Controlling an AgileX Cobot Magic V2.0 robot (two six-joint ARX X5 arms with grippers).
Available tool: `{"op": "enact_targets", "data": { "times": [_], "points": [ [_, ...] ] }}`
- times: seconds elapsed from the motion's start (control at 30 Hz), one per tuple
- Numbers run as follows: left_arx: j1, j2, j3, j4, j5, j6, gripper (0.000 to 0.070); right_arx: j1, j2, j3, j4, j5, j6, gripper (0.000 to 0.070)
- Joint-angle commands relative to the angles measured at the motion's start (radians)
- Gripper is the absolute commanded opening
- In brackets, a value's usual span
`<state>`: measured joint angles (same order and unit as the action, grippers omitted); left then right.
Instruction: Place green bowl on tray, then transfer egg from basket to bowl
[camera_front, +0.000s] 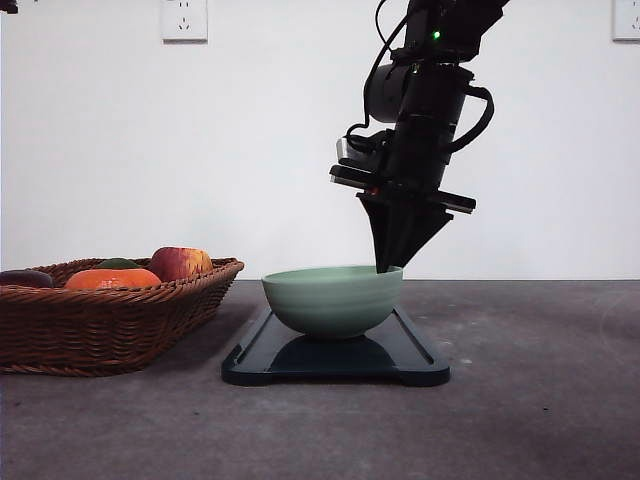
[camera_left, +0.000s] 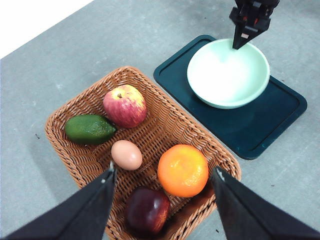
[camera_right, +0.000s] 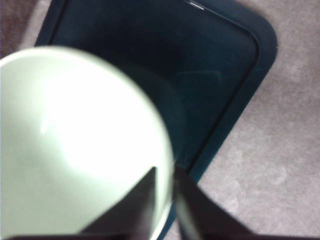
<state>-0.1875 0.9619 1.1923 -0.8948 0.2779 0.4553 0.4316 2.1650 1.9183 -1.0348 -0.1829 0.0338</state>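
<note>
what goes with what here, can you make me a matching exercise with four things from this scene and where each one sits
Things:
1. bowl
2. egg
3. right gripper
4. left gripper

Places or states:
a. in the basket, between the avocado and the orange
b. pinching the bowl's rim
c. on the tray
d. open, above the basket

Pairs: 1-c, 2-a, 3-b, 4-d
</note>
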Motion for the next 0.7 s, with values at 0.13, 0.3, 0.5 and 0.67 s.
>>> {"op": "enact_targets", "data": {
  "times": [0.13, 0.3, 0.5, 0.67],
  "points": [
    [-0.003, 0.006, 0.026, 0.004, 0.005, -0.004, 0.0391, 0.008, 0.029, 0.031, 0.004, 0.000, 0.007, 0.0217],
    [-0.003, 0.006, 0.026, 0.004, 0.005, -0.004, 0.0391, 0.007, -0.017, 0.068, -0.016, 0.001, 0.003, 0.0217],
    [-0.003, 0.005, 0.026, 0.002, 0.005, -0.005, 0.0391, 0.012, -0.120, 0.037, 0.070, 0.027, 0.002, 0.0214],
    [-0.003, 0.006, 0.026, 0.001, 0.005, -0.015, 0.0391, 0.022, -0.239, -0.118, 0.246, 0.030, 0.001, 0.0213]
  ]
}}
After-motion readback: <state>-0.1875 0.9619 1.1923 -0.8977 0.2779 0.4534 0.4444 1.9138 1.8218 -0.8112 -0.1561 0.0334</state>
